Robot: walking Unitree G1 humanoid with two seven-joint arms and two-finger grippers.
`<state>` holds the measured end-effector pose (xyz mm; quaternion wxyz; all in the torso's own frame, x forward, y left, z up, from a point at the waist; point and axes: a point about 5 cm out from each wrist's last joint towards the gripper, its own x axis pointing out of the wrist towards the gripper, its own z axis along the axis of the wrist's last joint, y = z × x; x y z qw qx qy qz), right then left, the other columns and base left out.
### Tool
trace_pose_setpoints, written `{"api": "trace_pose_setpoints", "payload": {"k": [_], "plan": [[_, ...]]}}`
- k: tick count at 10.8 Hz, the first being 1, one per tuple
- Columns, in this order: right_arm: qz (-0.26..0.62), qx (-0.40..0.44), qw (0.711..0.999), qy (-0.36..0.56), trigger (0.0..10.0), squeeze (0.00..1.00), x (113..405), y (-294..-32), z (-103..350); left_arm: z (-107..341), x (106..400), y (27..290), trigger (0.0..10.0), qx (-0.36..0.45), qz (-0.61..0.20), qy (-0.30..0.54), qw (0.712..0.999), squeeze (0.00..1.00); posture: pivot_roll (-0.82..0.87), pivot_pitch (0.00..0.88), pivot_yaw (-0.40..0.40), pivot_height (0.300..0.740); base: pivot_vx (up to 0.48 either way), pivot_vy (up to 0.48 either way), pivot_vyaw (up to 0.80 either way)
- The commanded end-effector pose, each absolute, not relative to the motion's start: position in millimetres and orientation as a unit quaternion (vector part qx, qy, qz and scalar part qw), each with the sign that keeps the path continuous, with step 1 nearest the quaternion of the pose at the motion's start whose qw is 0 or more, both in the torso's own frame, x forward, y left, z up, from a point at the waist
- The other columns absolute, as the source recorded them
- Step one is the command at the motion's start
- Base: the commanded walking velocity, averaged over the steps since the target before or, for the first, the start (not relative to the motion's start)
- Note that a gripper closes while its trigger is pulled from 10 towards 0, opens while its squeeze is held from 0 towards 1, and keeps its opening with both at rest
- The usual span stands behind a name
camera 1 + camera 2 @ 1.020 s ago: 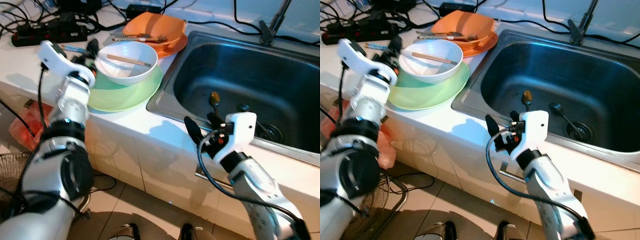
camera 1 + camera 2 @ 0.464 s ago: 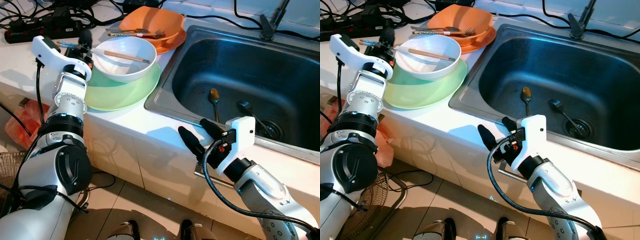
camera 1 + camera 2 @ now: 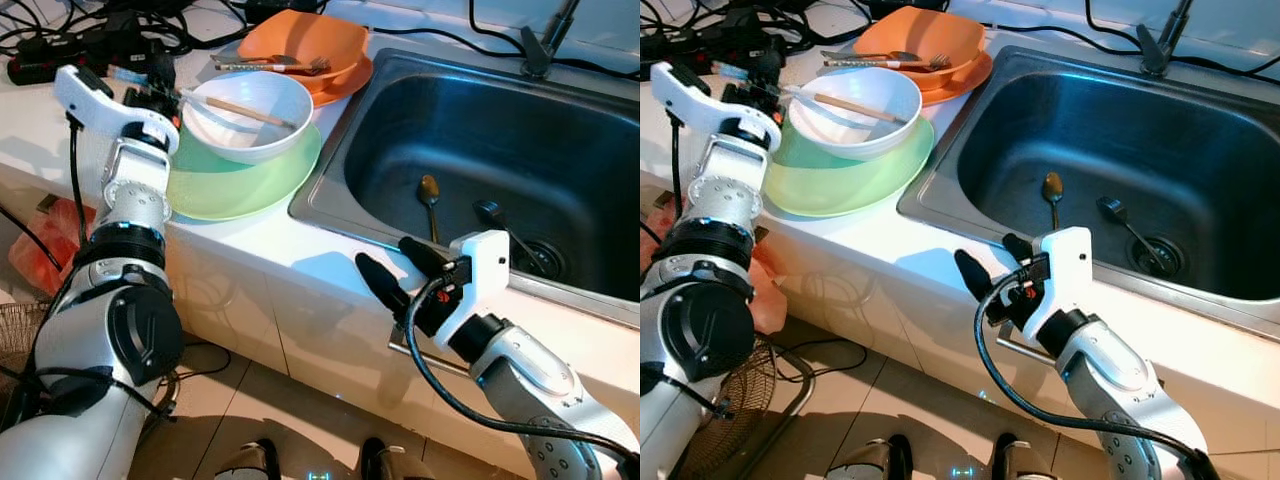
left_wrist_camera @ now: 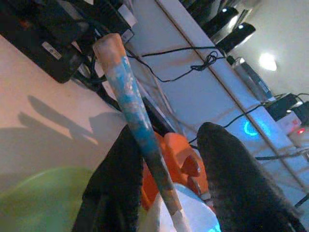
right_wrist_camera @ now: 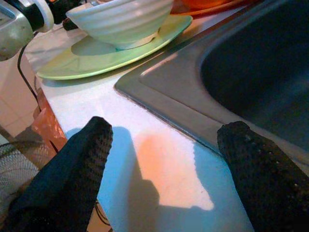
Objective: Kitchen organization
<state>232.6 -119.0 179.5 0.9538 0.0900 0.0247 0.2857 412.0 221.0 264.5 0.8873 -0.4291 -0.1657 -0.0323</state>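
Note:
A white bowl [image 3: 262, 132] with a wooden chopstick [image 3: 250, 110] in it sits on a pale green plate [image 3: 250, 185] on the counter, left of the sink. My left gripper [image 3: 160, 80] is at the bowl's left rim. A blue-patterned utensil handle [image 4: 129, 104] stands between its fingers, against one finger [image 4: 113, 174] and apart from the other, so the gripper is open. My right gripper [image 3: 385, 255] hovers open over the counter's front edge by the sink's near-left corner, holding nothing. Its fingers [image 5: 72, 164] frame bare counter.
An orange bowl [image 3: 305, 40] on an orange plate holds cutlery [image 3: 270, 65] behind the white bowl. In the steel sink [image 3: 480, 120] lie a spoon [image 3: 429, 195] and a dark utensil [image 3: 490, 212]. Power strips and cables [image 3: 60, 50] crowd the back left. A red bag [image 3: 40, 250] lies on the floor.
My left gripper has barely moved from the bowl's rim, and the blue handle still stands between its fingers. The right gripper stays by the sink corner.

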Motion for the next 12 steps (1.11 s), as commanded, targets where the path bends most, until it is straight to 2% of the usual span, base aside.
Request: {"api": "trace_pose_setpoints", "payload": {"k": [1, 6, 12], "plan": [[0.281, 0.091, 0.954, 0.039, 10.0, 0.00, 231, -122, 176, 270, 413, 222, 0.0, -0.433, -0.037, -0.173, 0.884, 0.00, -0.08, 0.213, 0.040, 0.740, 0.000, 0.000, 0.00], [0.279, 0.088, 0.956, 0.032, 10.0, 0.00, 236, -121, 178, 270, 412, 225, 0.0, -0.453, -0.033, -0.177, 0.873, 0.00, -0.07, 0.200, 0.039, 0.740, 0.000, 0.000, 0.00], [0.308, 0.101, 0.946, -0.024, 10.0, 0.00, 246, -114, 198, 289, 411, 224, 0.0, -0.465, -0.060, -0.205, 0.859, 0.00, -0.05, 0.139, 0.053, 0.740, 0.000, 0.000, 0.00]]}}
